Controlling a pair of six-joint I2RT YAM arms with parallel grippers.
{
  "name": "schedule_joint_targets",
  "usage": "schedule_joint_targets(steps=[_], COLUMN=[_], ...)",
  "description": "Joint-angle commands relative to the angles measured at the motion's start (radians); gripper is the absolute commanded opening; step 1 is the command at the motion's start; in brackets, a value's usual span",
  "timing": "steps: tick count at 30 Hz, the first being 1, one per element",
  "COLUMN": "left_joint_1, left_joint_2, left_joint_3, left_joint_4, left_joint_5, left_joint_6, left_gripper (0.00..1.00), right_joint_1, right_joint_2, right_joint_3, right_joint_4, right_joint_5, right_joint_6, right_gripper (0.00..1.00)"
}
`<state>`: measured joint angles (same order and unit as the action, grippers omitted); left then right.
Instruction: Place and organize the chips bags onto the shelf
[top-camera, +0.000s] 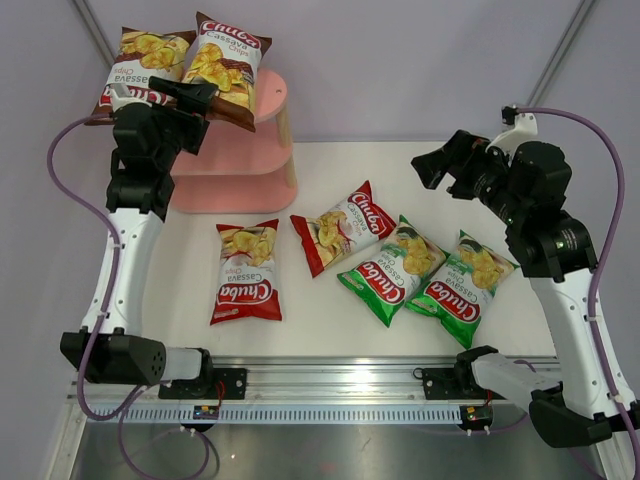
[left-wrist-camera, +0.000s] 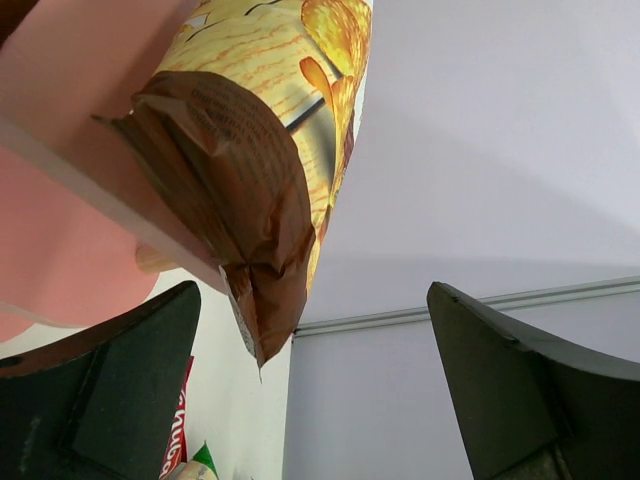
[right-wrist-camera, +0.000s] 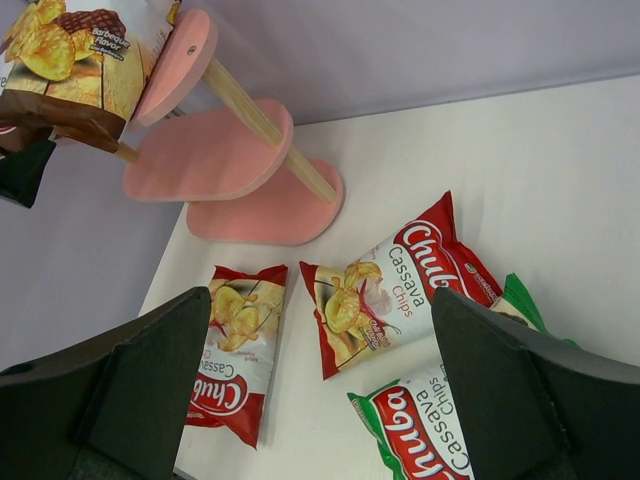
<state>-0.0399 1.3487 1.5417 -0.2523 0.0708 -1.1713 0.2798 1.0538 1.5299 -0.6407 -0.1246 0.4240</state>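
Two brown chips bags (top-camera: 140, 62) (top-camera: 228, 68) lie side by side on the top board of the pink shelf (top-camera: 240, 165). My left gripper (top-camera: 198, 100) is open and empty, just below the right brown bag's overhanging bottom edge (left-wrist-camera: 250, 170), by the top board (left-wrist-camera: 60, 120). Two red-white bags (top-camera: 247, 270) (top-camera: 345, 228) and two green bags (top-camera: 393, 265) (top-camera: 462, 285) lie flat on the table. My right gripper (top-camera: 428, 165) is open and empty, raised above the table at the right. Its view shows the red-white bags (right-wrist-camera: 235, 350) (right-wrist-camera: 400, 285) and a green bag (right-wrist-camera: 430, 430).
The shelf's middle board (right-wrist-camera: 215, 150) and bottom board (right-wrist-camera: 265, 215) are bare. The white table (top-camera: 330, 310) ends at a metal rail (top-camera: 340, 385) at the near edge. Grey walls stand behind the shelf.
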Motion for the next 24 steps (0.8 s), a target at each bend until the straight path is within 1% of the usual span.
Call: schedule_joint_targets(steps=[1,4,6,10,11,13,14,16,18,19,21,23,24], left_joint_1=[0.002,0.003,0.006,0.008,0.008,0.008,0.008,0.008,0.008,0.008,0.008,0.008,0.008], left_joint_2=[-0.069,-0.124,-0.176,-0.264,-0.281,-0.325,-0.342,-0.390,-0.419,-0.437,-0.483,-0.526,-0.539], left_joint_3=[-0.006,-0.026,-0.048,-0.051,-0.046,-0.037,-0.034,-0.028,-0.043,-0.051,-0.083,-0.110,-0.123], left_joint_4=[-0.048,-0.109,-0.122,-0.215,-0.223,-0.281,-0.291,-0.359,-0.387,-0.428,-0.459,-0.521,-0.539], left_joint_5=[-0.049,-0.068,-0.066,-0.066,-0.066,-0.068,-0.065,-0.068,-0.052,-0.060,-0.054,-0.062,-0.062], left_joint_6=[0.042,0.070,0.096,0.200,0.269,0.321,0.394,0.476,0.531,0.574,0.620,0.671,0.686], left_gripper=[0.99,0.99,0.99,0.99,0.99,0.99,0.99,0.99,0.99,0.99,0.99,0.99,0.99], right_joint_1=[0.004,0.004,0.004,0.004,0.004,0.004,0.004,0.004,0.004,0.004,0.004,0.004,0.004], right_joint_2=[0.018,0.037,0.049,0.054,0.051,0.046,0.048,0.055,0.055,0.048,0.041,0.037,0.037], right_joint_3=[0.004,-0.007,-0.014,-0.085,-0.103,-0.146,-0.161,-0.201,-0.240,-0.285,-0.335,-0.405,-0.459], right_joint_4=[0.007,-0.010,-0.016,0.007,0.018,0.039,0.044,0.053,0.067,0.093,0.134,0.199,0.260], right_joint_5=[-0.012,-0.009,-0.004,0.038,0.036,-0.013,-0.032,-0.076,-0.095,-0.116,-0.157,-0.199,-0.217], right_joint_6=[-0.021,-0.024,-0.014,0.009,0.015,0.015,0.021,0.030,0.044,0.053,0.068,0.110,0.128], right_gripper=[0.99,0.99,0.99,1.00,1.00,0.99,0.99,0.99,0.99,0.99,0.99,1.00,0.99])
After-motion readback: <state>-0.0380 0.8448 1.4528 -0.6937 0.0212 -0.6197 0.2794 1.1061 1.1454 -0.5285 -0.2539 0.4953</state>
